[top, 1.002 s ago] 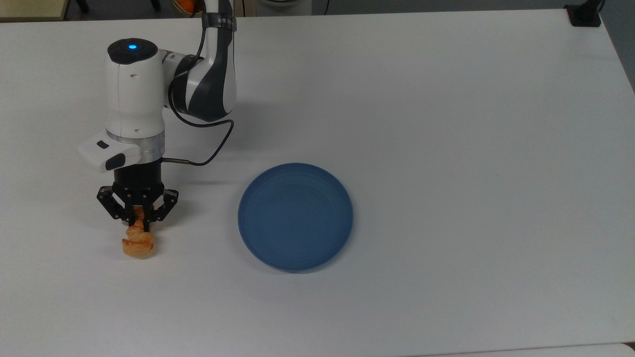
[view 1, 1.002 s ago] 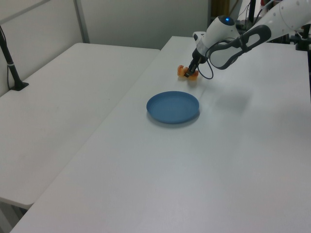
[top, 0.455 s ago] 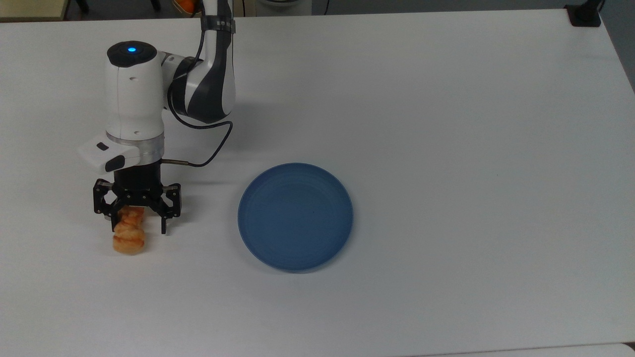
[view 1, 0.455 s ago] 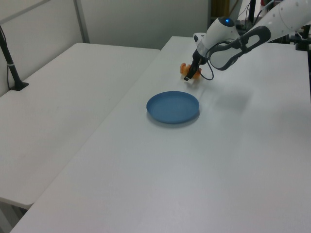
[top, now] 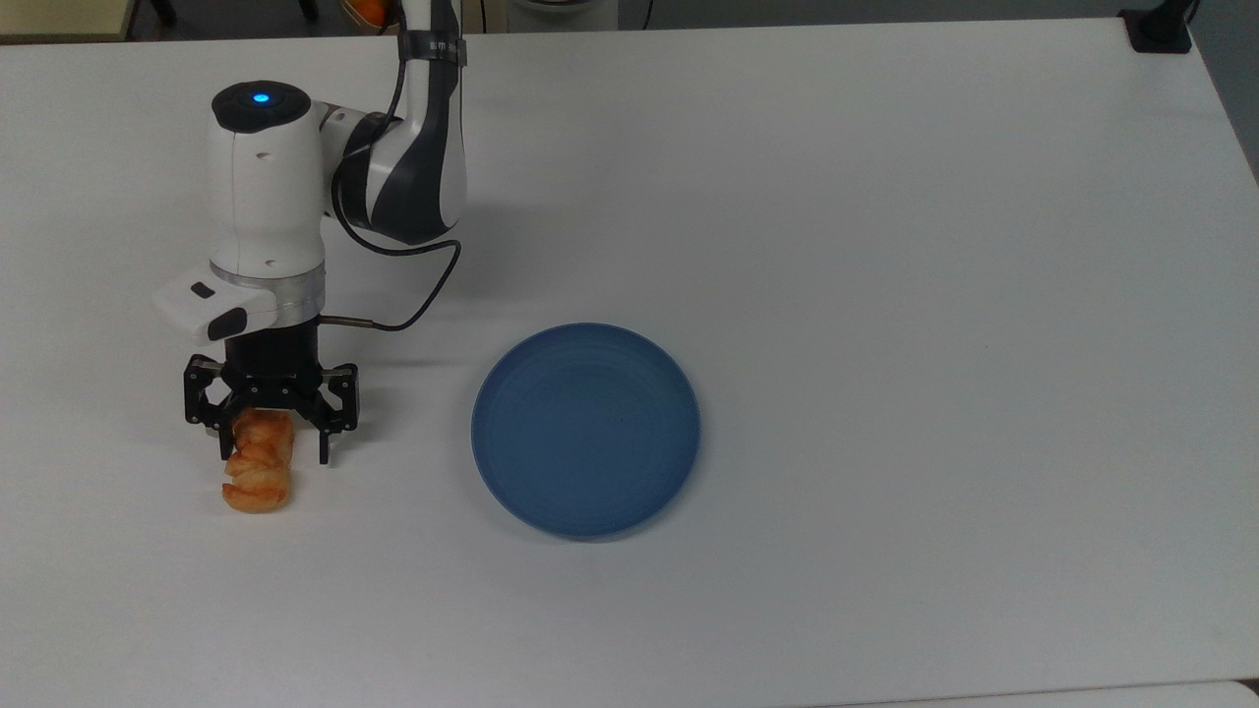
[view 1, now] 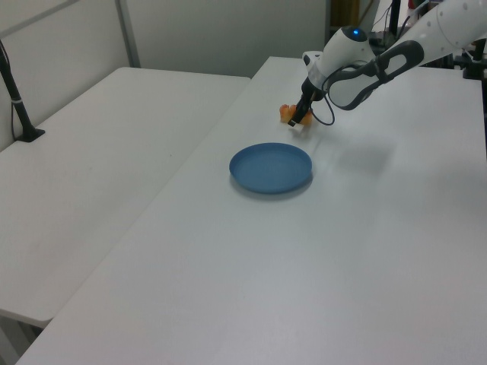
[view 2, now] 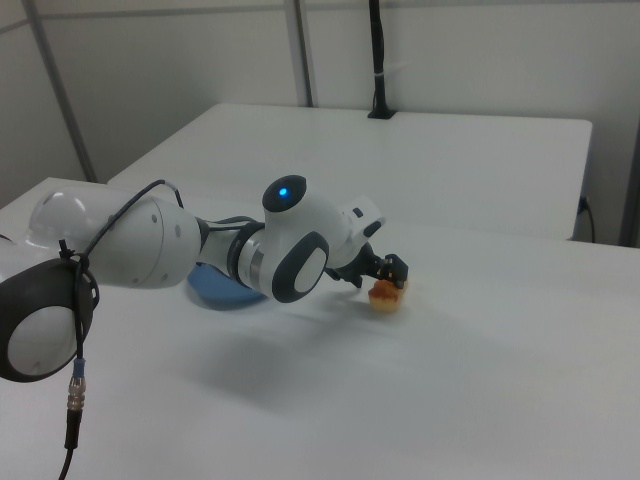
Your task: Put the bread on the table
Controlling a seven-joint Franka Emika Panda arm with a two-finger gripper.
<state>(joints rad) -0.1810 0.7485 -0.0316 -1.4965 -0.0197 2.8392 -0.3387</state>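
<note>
The bread point(top: 258, 480), a small golden-orange roll, lies on the white table point(top: 885, 246) near the top view's left edge. My gripper point(top: 275, 447) stands open right over its upper end. The bread rests between the two black fingers, close to the left one in the top view. In the left view the bread point(view 1: 286, 112) peeks out beside the gripper point(view 1: 298, 119). The right view has the bread point(view 2: 384, 296) on the table point(view 2: 450, 380) just under the gripper point(view 2: 390, 272).
A round blue plate point(top: 585, 430) sits bare to the right of the bread in the top view, and appears in the left view point(view 1: 271, 166). A black cable point(top: 423, 295) loops off the arm. A second white table point(view 1: 91, 152) adjoins, with a black post point(view 1: 17, 91).
The gripper went from shut on the bread to open. The bread dropped free onto the table and settled slightly left in the top view. The arm has barely moved since.
</note>
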